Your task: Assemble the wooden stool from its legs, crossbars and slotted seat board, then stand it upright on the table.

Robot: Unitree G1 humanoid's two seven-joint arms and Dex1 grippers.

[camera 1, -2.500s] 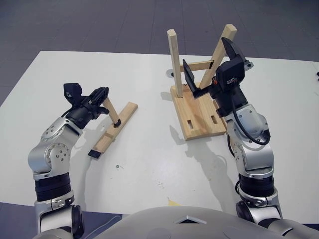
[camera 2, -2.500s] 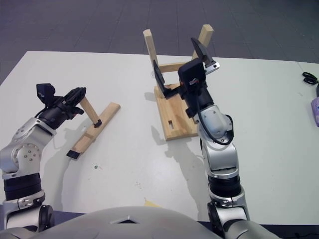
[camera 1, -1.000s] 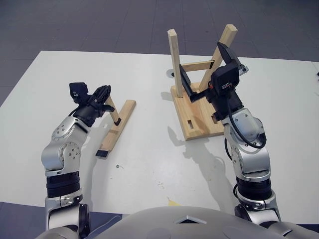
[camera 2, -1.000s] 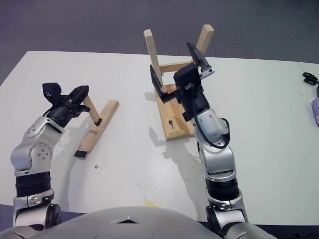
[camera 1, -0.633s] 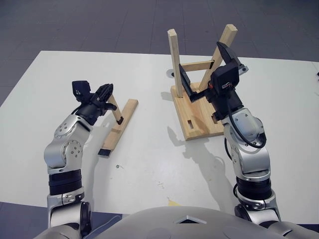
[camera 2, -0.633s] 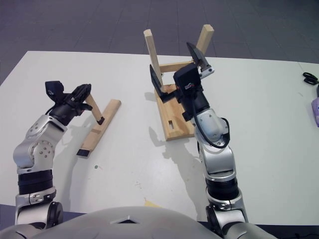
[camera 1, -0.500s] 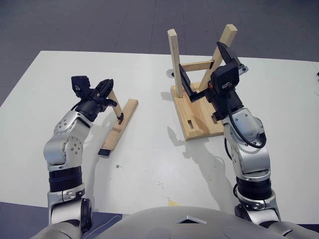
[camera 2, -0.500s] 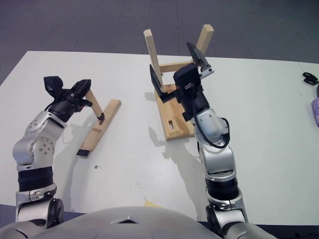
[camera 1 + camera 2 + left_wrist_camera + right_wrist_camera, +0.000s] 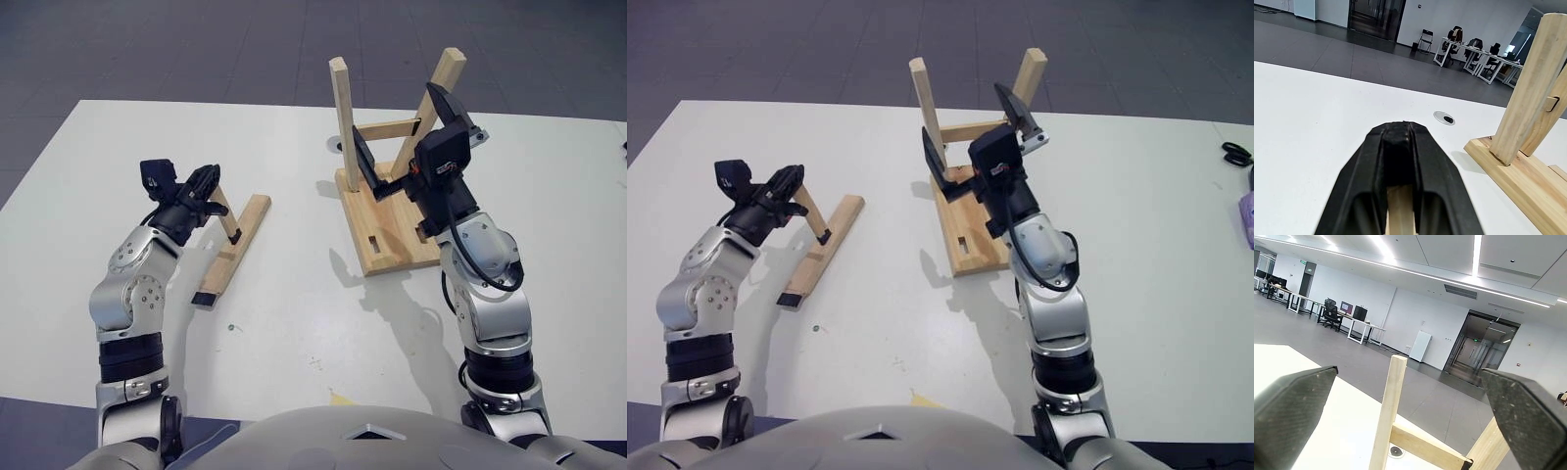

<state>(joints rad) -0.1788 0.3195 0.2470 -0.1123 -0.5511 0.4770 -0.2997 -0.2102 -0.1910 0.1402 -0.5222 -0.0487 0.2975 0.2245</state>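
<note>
Table [image 9: 294, 333], white.

Seat board [image 9: 397, 250] is lying flat right of centre, long axis running away from the robot. One slot is showing open in its near half. Two legs are standing up out of its far end:
- left leg [image 9: 343, 117] is pointing close to straight up;
- right leg [image 9: 451, 64] is leaning out to the right;
- far crossbar [image 9: 385, 129] is running level between them, about halfway up.

Right gripper [image 9: 396, 114] is hanging at that crossbar with its jaws wide apart. One finger [image 9: 1288, 406] is sitting on either side of the standing frame, neither seen touching wood.

Loose leg [image 9: 238, 245] is lying flat on the table, well left of the board. Its long axis is running diagonally, the far end toward the board and the near end toward the robot's left. The black cap [image 9: 203, 299] is on the near end.

Crossbar [image 9: 225, 217] is rising from about the middle of this leg. It is tilting up and to the left, into the left gripper [image 9: 203, 186].

The left gripper is clamping the crossbar's upper end, jaws closed on the wood, with pale wood showing between the black fingers [image 9: 1361, 196].
</note>
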